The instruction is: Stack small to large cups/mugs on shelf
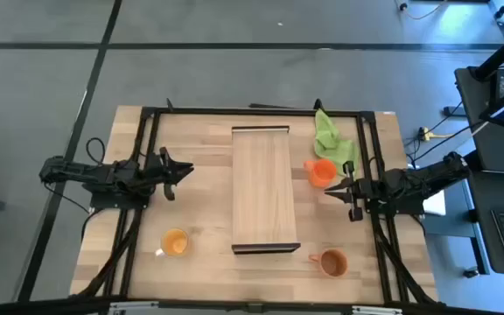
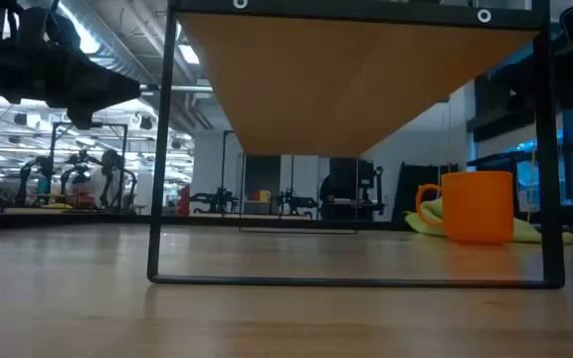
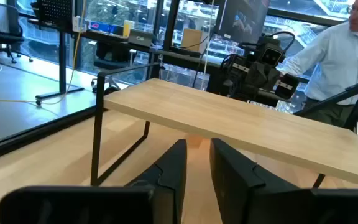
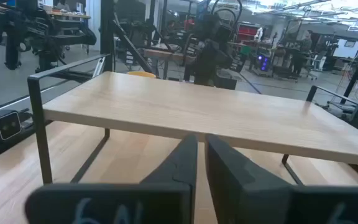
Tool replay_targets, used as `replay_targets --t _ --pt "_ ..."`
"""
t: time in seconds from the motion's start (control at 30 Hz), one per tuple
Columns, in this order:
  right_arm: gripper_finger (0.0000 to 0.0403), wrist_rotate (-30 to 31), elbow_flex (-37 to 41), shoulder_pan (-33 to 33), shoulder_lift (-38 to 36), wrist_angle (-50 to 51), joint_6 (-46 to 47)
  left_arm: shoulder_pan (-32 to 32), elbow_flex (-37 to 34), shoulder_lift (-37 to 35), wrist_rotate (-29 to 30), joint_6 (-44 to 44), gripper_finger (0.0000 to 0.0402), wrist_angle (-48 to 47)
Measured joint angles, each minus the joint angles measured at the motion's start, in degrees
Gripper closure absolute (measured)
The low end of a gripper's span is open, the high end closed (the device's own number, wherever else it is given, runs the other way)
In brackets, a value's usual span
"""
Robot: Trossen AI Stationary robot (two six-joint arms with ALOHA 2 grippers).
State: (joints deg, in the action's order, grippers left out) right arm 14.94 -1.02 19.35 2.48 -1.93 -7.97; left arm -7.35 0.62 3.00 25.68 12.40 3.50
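The shelf point(image 1: 265, 188), a long light-wood board on a black wire frame, stands in the middle of the table. The bright orange mug point(image 1: 320, 172) stands right of it beside a green cloth point(image 1: 332, 136); it also shows in the low view point(image 2: 477, 206). The yellow-orange mug point(image 1: 174, 243) stands near left of the shelf. The brown-orange mug point(image 1: 331, 262) stands near right. My left gripper point(image 1: 186, 171) hovers left of the shelf, slightly open and empty. My right gripper point(image 1: 331, 186) hovers right of it, just near of the bright orange mug, shut and empty.
Black frame rails point(image 1: 261, 111) run along the table's far edge and sides. The shelf's wire legs point(image 2: 157, 149) stand on the tabletop with open room under the board. A person point(image 3: 347, 37) stands beyond the table's right side.
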Motion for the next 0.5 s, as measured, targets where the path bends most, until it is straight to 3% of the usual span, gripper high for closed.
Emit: replay_targets --t 0.5 --pt "0.0368 -0.01 0.00 -0.02 -0.01 0.02 0.00 -0.01 -0.01 -0.02 0.00 0.00 0.0339 -0.02"
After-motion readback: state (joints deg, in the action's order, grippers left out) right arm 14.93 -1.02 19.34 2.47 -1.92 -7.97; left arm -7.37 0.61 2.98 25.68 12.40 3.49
